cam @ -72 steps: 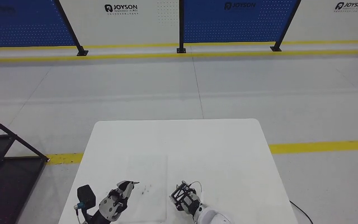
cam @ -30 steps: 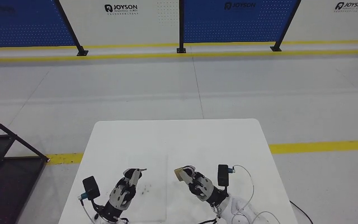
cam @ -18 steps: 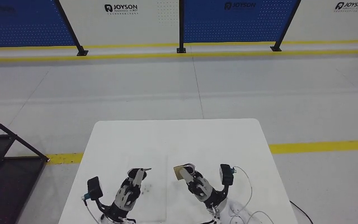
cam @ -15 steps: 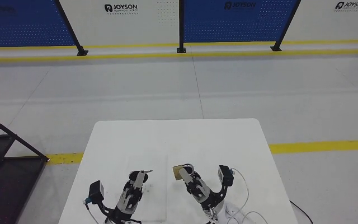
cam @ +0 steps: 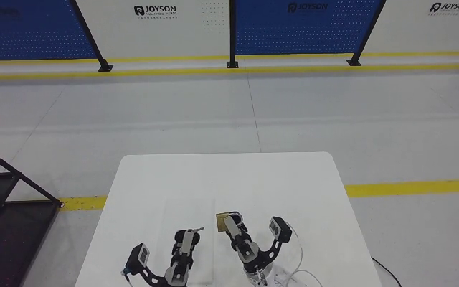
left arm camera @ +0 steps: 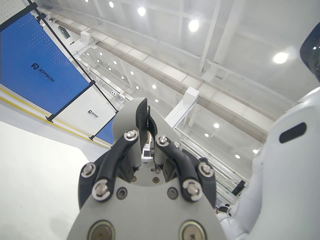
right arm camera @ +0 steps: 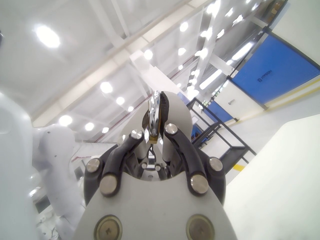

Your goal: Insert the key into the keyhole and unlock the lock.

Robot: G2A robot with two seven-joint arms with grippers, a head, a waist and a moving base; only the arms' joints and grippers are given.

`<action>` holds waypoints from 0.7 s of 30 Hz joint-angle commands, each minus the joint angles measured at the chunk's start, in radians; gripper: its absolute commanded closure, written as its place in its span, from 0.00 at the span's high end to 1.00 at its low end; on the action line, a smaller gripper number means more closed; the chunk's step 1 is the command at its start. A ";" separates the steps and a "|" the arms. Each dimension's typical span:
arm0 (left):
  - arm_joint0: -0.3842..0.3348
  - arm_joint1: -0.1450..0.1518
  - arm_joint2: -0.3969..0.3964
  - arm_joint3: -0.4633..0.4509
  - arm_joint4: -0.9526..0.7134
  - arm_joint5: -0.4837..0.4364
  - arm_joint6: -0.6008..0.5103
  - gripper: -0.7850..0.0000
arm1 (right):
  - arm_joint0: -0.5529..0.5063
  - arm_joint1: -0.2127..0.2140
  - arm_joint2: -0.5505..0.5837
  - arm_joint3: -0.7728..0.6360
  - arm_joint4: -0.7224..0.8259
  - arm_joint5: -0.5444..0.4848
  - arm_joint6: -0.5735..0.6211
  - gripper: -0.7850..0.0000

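A small brass padlock point(cam: 224, 216) with a shiny shackle point(right arm camera: 155, 112) is pinched in my right gripper point(cam: 228, 218), which is shut on it above the near part of the white table point(cam: 287, 183). In the right wrist view, the right gripper point(right arm camera: 160, 111) points up at the ceiling with the lock point(right arm camera: 153, 138) between its pads. My left gripper point(cam: 189, 232) is a short way left of the lock and shut. A thin key tip point(cam: 196, 229) sticks out towards the lock. In the left wrist view, the left gripper point(left arm camera: 146, 116) has its black pads pressed together, hiding the key.
A faint transparent sheet point(cam: 188, 208) lies on the table under the grippers. A black frame point(cam: 25, 190) stands off the table's left edge. White cables point(cam: 305, 276) trail by the right arm. Blue fence panels point(cam: 301, 25) stand far behind.
Both grippers have drawn in towards the table's middle and closer together, with their wrists turned. The lock and key now sit only a short gap apart.
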 commanded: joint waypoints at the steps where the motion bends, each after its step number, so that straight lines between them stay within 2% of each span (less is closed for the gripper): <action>1: -0.005 -0.002 0.008 0.007 0.013 0.003 0.008 0.00 | 0.004 -0.005 -0.001 0.013 -0.021 -0.002 -0.018 0.00; 21: -0.047 -0.017 0.055 0.032 0.042 0.088 0.007 0.00 | 0.009 -0.012 -0.001 0.029 -0.044 0.002 -0.044 0.00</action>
